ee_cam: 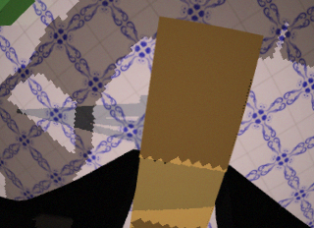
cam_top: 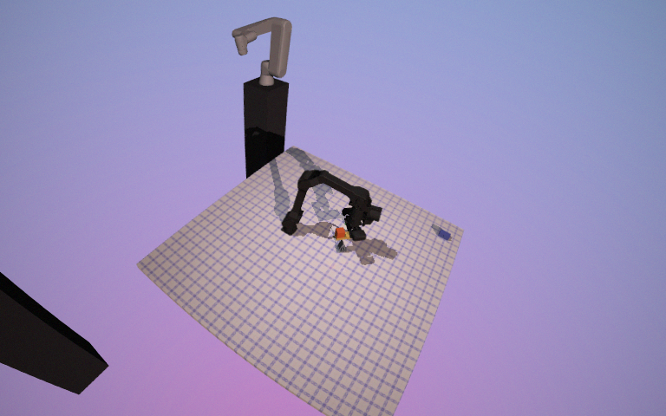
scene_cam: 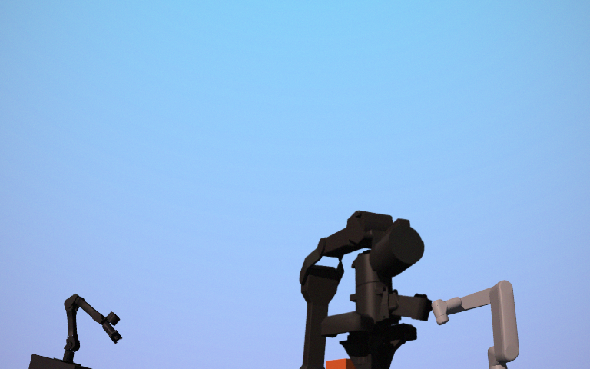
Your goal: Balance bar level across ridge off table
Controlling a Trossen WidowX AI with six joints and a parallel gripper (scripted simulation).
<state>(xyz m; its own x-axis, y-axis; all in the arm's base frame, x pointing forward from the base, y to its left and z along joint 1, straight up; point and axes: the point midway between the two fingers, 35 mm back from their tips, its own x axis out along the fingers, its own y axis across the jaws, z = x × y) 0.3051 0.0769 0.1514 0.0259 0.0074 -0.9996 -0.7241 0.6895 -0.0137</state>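
My gripper [ee_cam: 179, 167] [scene_cam: 373, 354] is shut on the yellow-brown bar [ee_cam: 201, 90] [cam_top: 346, 237]. In the wrist view the bar runs from between my fingers up past them. An orange block [cam_top: 340, 232] [scene_cam: 339, 364] shows at the bar's other side in the top view, apparently on its end. A green faceted object [ee_cam: 14, 6], possibly the ridge, is cut off at the wrist view's top left corner. I cannot tell how far the bar is above the table or whether it touches the green object. My arm hides much of this area in the top view.
A small blue block [cam_top: 444, 235] lies near the right corner of the patterned table [cam_top: 275, 289]. A grey arm [cam_top: 280, 46] stands on a black pedestal [cam_top: 265, 113] behind the table. Another dark arm [scene_cam: 71, 320] stands at the left in the exterior view.
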